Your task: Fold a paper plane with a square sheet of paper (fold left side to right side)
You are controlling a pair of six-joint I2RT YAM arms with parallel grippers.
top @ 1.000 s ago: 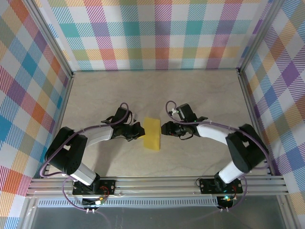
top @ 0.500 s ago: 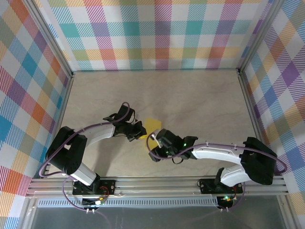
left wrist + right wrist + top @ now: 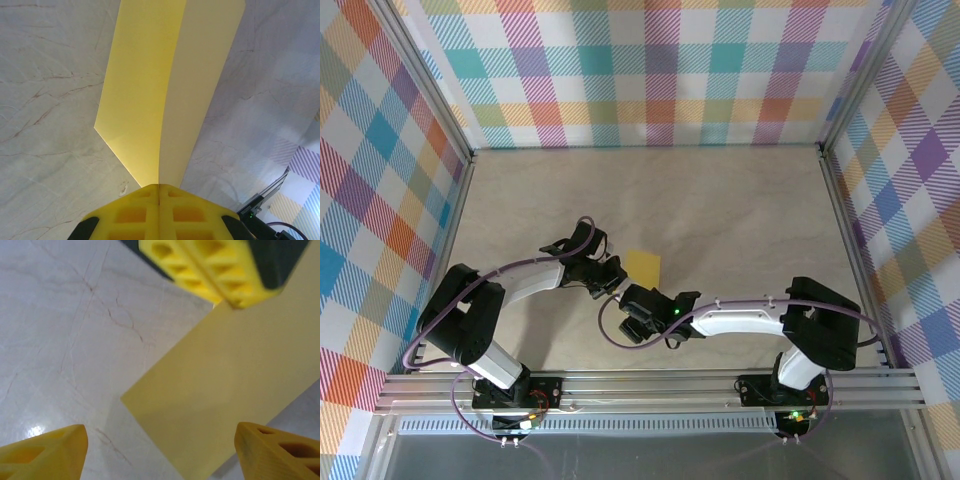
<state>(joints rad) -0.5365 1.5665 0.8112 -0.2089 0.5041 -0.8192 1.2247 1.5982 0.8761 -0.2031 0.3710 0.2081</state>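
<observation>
The square sheet of paper (image 3: 170,85) sits near the middle of the table (image 3: 720,200), a little toward the near edge and left of centre. The left gripper (image 3: 159,187) is closed tight on the sheet's left edge. Its yellow fingers (image 3: 131,212) meet exactly on the line where a darker panel and a paler panel of the sheet join, so the pinch seems meant to fix that line while the rest of the paper fans away over the surface. From the left wrist the sheet looks bent or folded along this line; whether a sharp crease is set cannot be told. The right gripper (image 3: 162,445) reaches across from the right side and hovers over the free part of the sheet with its jaws spread wide and nothing between them. A fingertip stands on each side of the paper's corner, apart from it, and this looks like a stance for pressing or taking a fresh hold, with the left grip serving as the anchor
</observation>
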